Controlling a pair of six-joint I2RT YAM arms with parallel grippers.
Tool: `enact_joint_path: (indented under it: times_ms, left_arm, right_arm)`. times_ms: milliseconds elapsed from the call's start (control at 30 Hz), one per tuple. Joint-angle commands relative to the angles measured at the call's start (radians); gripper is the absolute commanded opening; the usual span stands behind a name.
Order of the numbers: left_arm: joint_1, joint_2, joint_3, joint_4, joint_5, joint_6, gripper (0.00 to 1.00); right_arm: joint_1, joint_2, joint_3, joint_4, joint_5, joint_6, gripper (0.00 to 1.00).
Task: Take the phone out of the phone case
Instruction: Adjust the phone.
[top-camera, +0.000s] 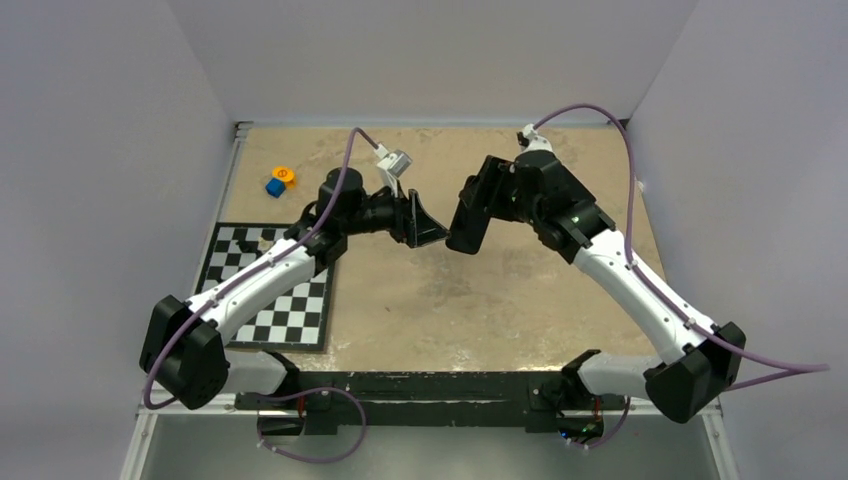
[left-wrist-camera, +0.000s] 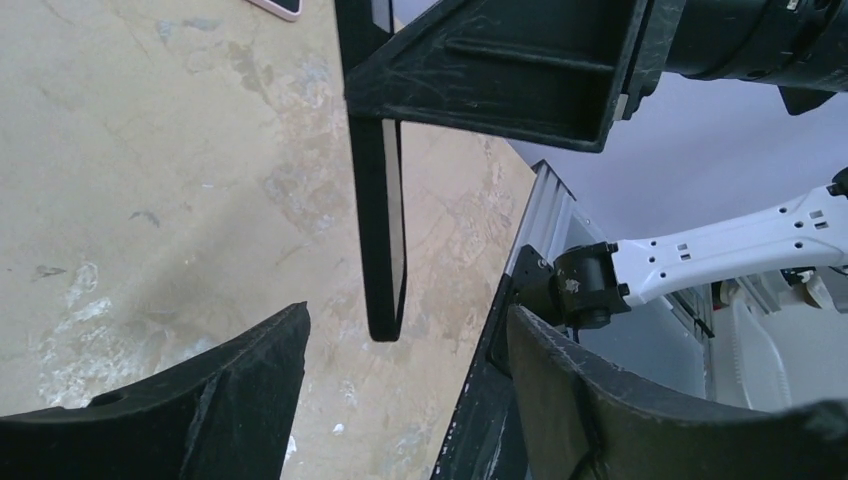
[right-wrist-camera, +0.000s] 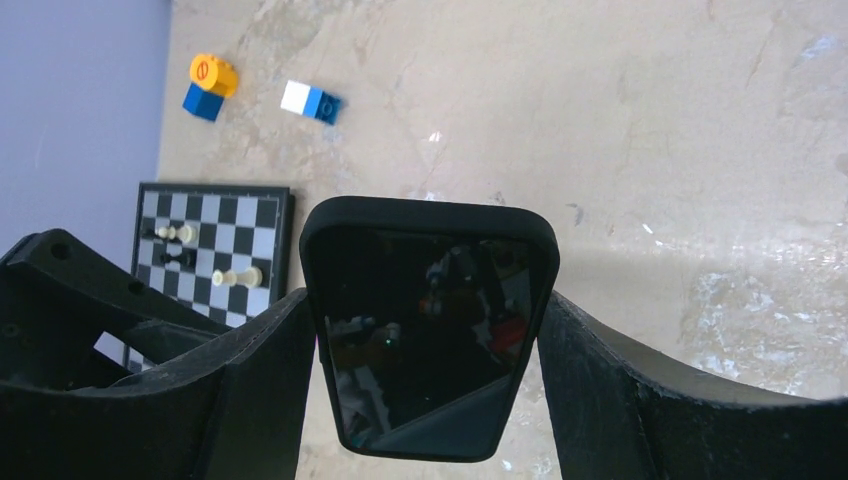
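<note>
phone case (right-wrist-camera: 430, 222) with the phone (right-wrist-camera: 425, 330) seated in it hangs in the air above the table (top-camera: 450, 300), near the middle and a little toward 12 o'clock in the top view. on the table, the chessboard (top-camera: 280, 300) lies at 8 o'clock. at 10 o'clock sit an orange-and-blue block (right-wrist-camera: 210, 85) and, near it, a white-and-blue block (right-wrist-camera: 310, 100). a few small chess pieces (right-wrist-camera: 235, 277) stand on the board.

the case looks held only by its long side edges, so a hard push or peel from the other arm could twist it out of that grip and drop both things onto the table. a pinch across screen and back would likely press the phone deeper in, not free it. the two arms are almost nose to nose, so a misjudged approach could knock finger against finger.

the right gripper (top-camera: 468, 215) stands wide and is closed on the sides of the case, screen toward its wrist camera. the left gripper (left-wrist-camera: 405, 330) is spread wide and holds nothing. the case's lower end sits ahead of its gap, touching neither finger as far as the wrist view shows.
</note>
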Motion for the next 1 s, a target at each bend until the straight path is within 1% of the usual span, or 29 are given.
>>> enact_joint_path:
  times_ms: [0, 167, 267, 567, 767, 833, 967]
  left_arm:
    - [-0.018, 0.032, 0.001, 0.051, 0.025, -0.013, 0.74]
    - [-0.020, 0.085, 0.045, -0.034, -0.012, -0.012, 0.63]
    - [-0.021, 0.120, 0.063, -0.048, -0.006, -0.024, 0.56]
    - [-0.020, 0.149, 0.072, -0.045, 0.006, -0.045, 0.49]
    - [-0.020, 0.148, 0.096, -0.083, 0.008, -0.020, 0.35]
    - [-0.020, 0.142, 0.097, -0.090, 0.004, -0.017, 0.32]
    - [-0.019, 0.133, 0.098, -0.090, 0.008, -0.018, 0.20]
  right_arm:
    - [-0.007, 0.025, 0.071, -0.011, -0.141, -0.019, 0.00]
    - [-0.006, 0.028, 0.052, 0.014, -0.190, -0.009, 0.00]
    - [-0.001, 0.029, 0.027, 0.048, -0.226, 0.011, 0.00]
    - [0.071, 0.091, 0.008, 0.124, -0.251, 0.059, 0.00]
    - [0.076, 0.109, 0.013, 0.143, -0.265, 0.066, 0.00]
    - [0.075, 0.108, 0.009, 0.144, -0.262, 0.067, 0.00]
    - [0.076, 0.107, 0.002, 0.152, -0.269, 0.069, 0.00]
